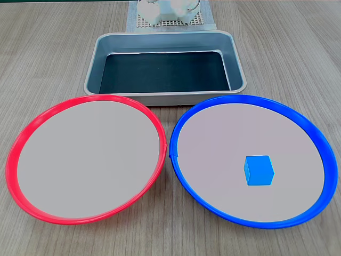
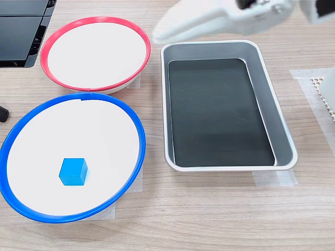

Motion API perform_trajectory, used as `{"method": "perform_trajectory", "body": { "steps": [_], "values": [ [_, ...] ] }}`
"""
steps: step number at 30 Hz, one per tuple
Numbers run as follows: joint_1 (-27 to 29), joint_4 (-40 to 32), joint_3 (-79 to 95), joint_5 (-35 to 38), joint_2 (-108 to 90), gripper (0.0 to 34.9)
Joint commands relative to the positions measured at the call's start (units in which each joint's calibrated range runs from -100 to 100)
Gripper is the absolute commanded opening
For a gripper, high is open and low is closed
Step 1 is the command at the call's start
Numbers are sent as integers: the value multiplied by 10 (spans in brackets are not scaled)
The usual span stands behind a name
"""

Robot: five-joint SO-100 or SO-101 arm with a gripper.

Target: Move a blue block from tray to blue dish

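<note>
The blue block [image 1: 259, 170] [image 2: 73, 171] lies flat inside the blue dish [image 1: 187, 114] [image 2: 137, 125], on its pale centre, with nothing touching it. The tray [image 1: 94, 60] [image 2: 282, 141] holds nothing on its dark bottom. In the second exterior view my white gripper [image 2: 160, 32] hangs blurred over the tray's top edge, its tip pointing to the second exterior view's left. Its fingers meet in a single point with nothing between them. The first exterior view shows only white arm parts [image 1: 165, 10] behind the tray.
A red-rimmed dish [image 1: 21, 138] [image 2: 141, 39] of the same size lies beside the blue one, touching it at the rims. Black equipment [image 2: 21, 31] fills the second exterior view's top left corner. A perforated white mat [image 2: 324, 94] lies at the second exterior view's right edge.
</note>
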Motion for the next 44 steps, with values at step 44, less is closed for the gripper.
{"method": "perform_trajectory", "body": {
  "steps": [44],
  "values": [
    [57, 315, 199, -214, -370, 3]
  ]
}}
